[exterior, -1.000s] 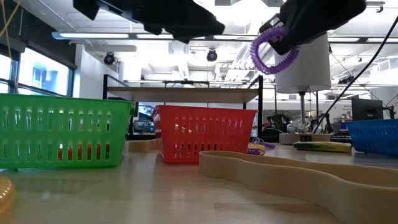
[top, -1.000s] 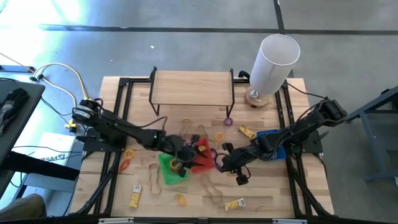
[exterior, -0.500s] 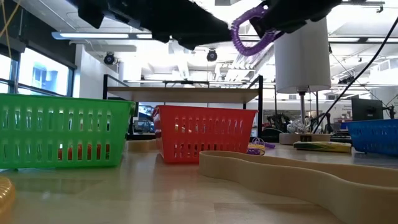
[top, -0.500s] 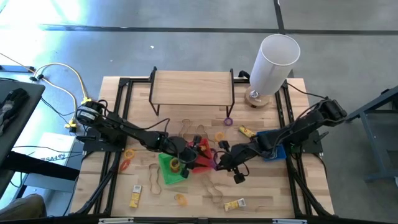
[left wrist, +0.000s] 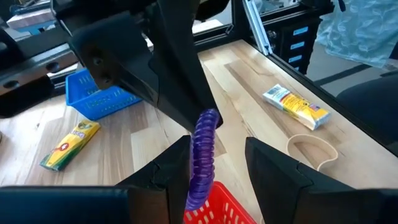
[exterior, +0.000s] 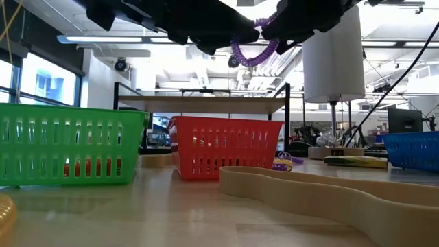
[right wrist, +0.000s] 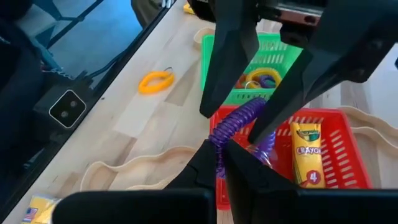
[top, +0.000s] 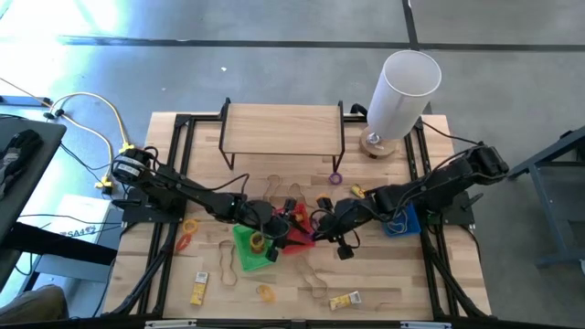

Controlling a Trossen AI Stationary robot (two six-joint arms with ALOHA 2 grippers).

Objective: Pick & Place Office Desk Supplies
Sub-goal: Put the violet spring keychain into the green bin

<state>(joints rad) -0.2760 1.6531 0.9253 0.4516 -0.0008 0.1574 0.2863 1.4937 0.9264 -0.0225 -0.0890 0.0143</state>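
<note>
1. Purple coil is pinched between the shut fingers of the right gripper and hangs in the air above the red basket, well above the table in the low view
2. Release is judged best delayed until the coil is seen fully inside the basket's rim, since part of it appears to reach toward the edge nearest the green basket
3. A lowering close to the basket floor is advised before the fingers are parted, because a springy coil can be expected to bounce or roll out if dropped from height
4. Crayon box already lies in the red basket; the coil is better set beside it than on top of it
5. Left gripper is held with its fingers part open and the coil between them, over the same basket; contact between the two grippers is the main risk, so a straight descent with no sideways swing is judged safest
6. Loose bands, packets and a yellow ring lie on the table and are left for later picks
</note>
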